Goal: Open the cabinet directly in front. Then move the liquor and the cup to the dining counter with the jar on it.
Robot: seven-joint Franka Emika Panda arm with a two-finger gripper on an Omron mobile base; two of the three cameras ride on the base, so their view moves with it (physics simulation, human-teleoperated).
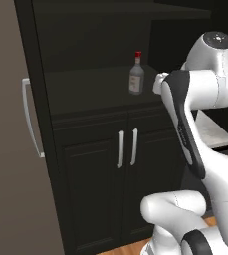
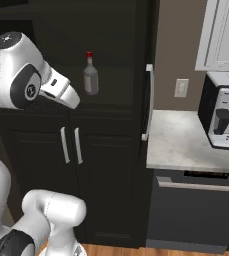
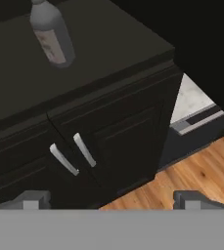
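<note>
The tall near-black cabinet (image 1: 90,94) stands open. Its left door (image 1: 6,129) is swung out, and its right door (image 2: 148,100) shows edge-on with its pale bar handle. On the dark shelf stands the liquor (image 1: 136,74) (image 2: 90,75) (image 3: 50,36), a small greyish bottle with a red cap, upright. My gripper (image 3: 112,200) is open and holds nothing. It hangs in front of the shelf, back from the bottle and to its right. The cup, the dining counter and the jar are out of view.
Below the shelf are two shorter shut doors with paired handles (image 1: 127,148) (image 2: 71,145) (image 3: 74,154). To the right, a marble worktop (image 2: 181,145) carries a coffee machine (image 2: 223,117) above a dishwasher front (image 2: 196,210). Wooden floor (image 3: 191,176) lies below.
</note>
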